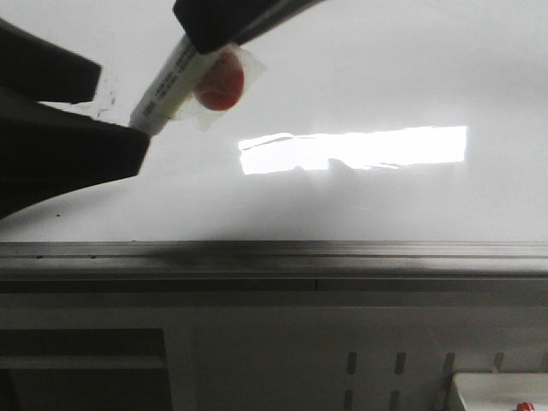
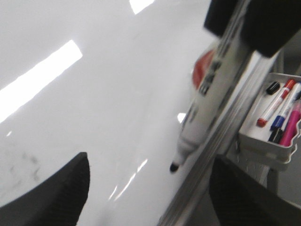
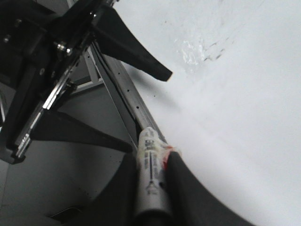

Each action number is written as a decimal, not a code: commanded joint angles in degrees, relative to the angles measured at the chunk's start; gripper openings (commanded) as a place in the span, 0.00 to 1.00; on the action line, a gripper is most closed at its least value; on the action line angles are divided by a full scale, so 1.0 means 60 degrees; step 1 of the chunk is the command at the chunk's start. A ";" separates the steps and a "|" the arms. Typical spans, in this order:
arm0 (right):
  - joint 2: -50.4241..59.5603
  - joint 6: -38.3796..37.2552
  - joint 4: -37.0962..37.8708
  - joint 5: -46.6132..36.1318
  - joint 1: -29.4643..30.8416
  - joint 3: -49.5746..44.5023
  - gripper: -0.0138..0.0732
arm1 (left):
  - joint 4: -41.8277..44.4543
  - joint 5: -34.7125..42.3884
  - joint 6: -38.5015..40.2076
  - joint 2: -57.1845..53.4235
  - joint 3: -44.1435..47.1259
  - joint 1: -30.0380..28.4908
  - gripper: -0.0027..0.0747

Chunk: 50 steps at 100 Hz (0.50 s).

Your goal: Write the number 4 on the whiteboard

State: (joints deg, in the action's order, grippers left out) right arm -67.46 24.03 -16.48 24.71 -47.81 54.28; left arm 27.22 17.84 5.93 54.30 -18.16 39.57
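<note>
Right end effector (image 3: 155,188) grasping marker (image 2: 207,108) over whiteboard (image 1: 385,77), left end effector (image 2: 146,188) released, tray (image 2: 263,141) containing markers

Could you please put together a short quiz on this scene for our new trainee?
1. True or false: the marker is capped.
2. Which claw holds the marker? A. left B. right
3. Fill in: the tray of spare pens shows in the ___ wrist view.
Key: 1 false, its black tip is bare. 2 B, the right claw is shut on it, while the left claw is open. 3 left.
</note>
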 commanded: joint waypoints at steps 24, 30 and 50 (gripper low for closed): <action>-0.0756 0.0122 0.0326 -0.0856 0.0829 0.1682 0.08 | -0.1336 -0.1650 0.0168 -0.2520 -0.0223 -0.0447 0.63; -0.0960 0.0122 0.0326 -0.0967 0.1077 0.1896 0.08 | -0.1579 -0.1589 0.0168 -0.2740 -0.0223 -0.0702 0.63; -0.1580 0.0122 0.0326 -0.1255 0.1734 0.2125 0.08 | -0.1773 -0.1458 0.0168 -0.2826 -0.0223 -0.1407 0.63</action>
State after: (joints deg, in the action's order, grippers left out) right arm -77.29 24.14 -14.72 21.38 -38.85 64.82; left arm 17.67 4.60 6.30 37.40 -17.83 32.31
